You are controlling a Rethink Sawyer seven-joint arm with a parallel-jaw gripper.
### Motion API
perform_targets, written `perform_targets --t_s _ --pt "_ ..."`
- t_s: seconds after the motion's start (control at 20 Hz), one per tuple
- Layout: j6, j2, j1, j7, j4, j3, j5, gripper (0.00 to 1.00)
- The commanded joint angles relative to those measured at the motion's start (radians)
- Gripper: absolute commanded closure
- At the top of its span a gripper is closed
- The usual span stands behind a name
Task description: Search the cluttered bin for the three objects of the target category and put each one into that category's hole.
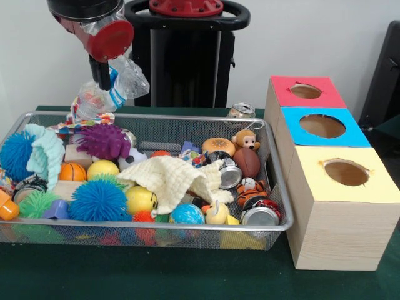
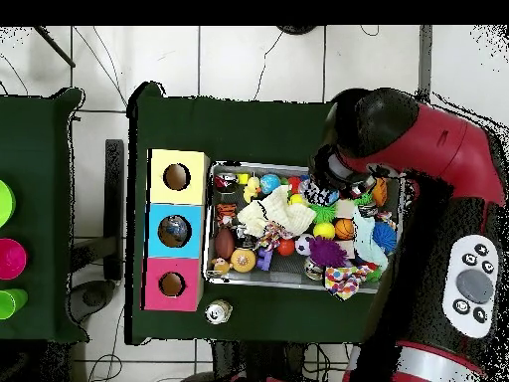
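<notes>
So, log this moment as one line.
gripper raised over bin, state unclear | bin cluttered | red box, blue box, yellow box beside bin | can outside bin

drink can (image 1: 241, 111) (image 2: 217, 312) on green tablecloth (image 1: 187, 275) (image 2: 239, 129)

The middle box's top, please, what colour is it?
Blue; the middle box shows it best in the front view.

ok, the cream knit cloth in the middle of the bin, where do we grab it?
Probably pinch the cream cloth from straight above at its raised crumpled middle. It lies draped over the toys in the bin, so a fold stands up there; its edges lie tucked among the balls.
</notes>
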Motion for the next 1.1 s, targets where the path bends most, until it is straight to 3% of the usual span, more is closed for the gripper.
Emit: perform_targets --t_s 0.05,0.65,1.1 --pt "0.115 0.094 0.024 0.124 -0.133 0.119 0.053 1.0" --pt "0.243 0.207 0.084 0.221 -0.363 0.069 0.107 1.0" --pt "0.304 0.251 0.091 0.233 -0.472 0.044 0.14 1.0"
